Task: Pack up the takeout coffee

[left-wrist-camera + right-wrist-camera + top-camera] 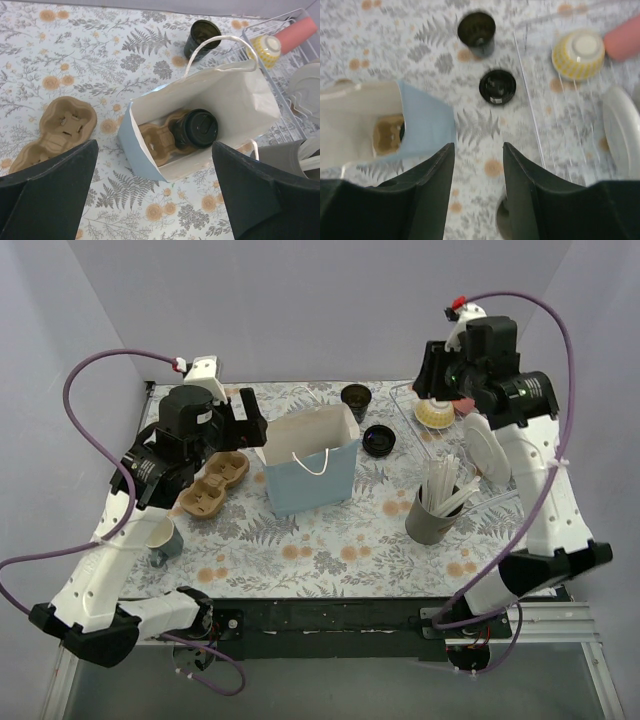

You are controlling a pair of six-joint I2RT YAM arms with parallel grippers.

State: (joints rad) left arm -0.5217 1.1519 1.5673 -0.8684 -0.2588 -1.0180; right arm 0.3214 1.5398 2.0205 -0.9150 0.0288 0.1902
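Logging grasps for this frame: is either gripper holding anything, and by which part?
Nothing is held. The left gripper is wide open above the bag. The right gripper is open too, with nothing in it.

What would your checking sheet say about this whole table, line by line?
Surface: fern-print table cloth, flat.
Job's things: one lidded cup sits in a carrier inside the blue bag; an open cup and a loose lid wait on the cloth outside.
Clutter: spare carrier, mug, utensil holder, dish rack.
Grippers: left gripper open wide, facing the bag; right gripper open, empty.
Cables: purple cables loop high on each side.
Surroundings: plain walls.
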